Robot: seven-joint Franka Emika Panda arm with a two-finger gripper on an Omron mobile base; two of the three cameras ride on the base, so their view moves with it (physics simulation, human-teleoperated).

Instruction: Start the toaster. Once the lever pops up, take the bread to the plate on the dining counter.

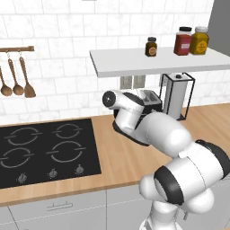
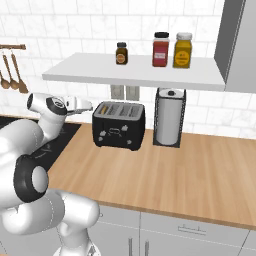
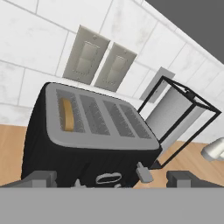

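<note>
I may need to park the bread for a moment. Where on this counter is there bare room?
Bare wood lies in front of the toaster and the paper towel stand, out to the counter edge, and rightwards past the stand. The strip between toaster and hob is crowded by the arm. Toaster and stand sit close together.

1. Left base view: from behind-left, looking forward and down over the arm.
2. Right base view: behind-right (both share the toaster (image 2: 119,124)).
3. Hand view: close above the toaster.
</note>
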